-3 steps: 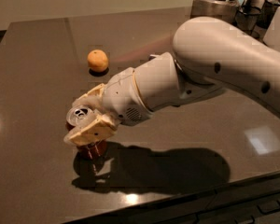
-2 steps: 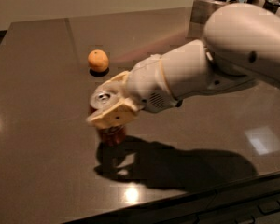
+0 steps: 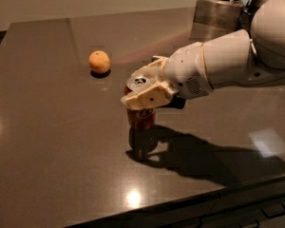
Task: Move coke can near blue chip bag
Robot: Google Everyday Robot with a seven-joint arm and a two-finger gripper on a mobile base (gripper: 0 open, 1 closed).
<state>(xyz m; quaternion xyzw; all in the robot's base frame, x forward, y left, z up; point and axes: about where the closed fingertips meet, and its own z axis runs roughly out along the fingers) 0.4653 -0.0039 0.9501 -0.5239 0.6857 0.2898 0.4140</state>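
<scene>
Carry step: cream pincer (image 3: 143, 101) pinches the red-brown aluminium coke can (image 3: 141, 119), five o'clock of the round orange fruit (image 3: 99, 61); next, bring it beside the partly hidden blue chip bag.

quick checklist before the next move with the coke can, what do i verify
1. gripper shut on coke can, above the middle of the table: ok
2. coke can upright in the grip: ok
3. blue chip bag in view as a target: partly, the gripper hides some of it
4. orange apart from the can: ok
5. can lifted clear of the table: cannot tell
</scene>
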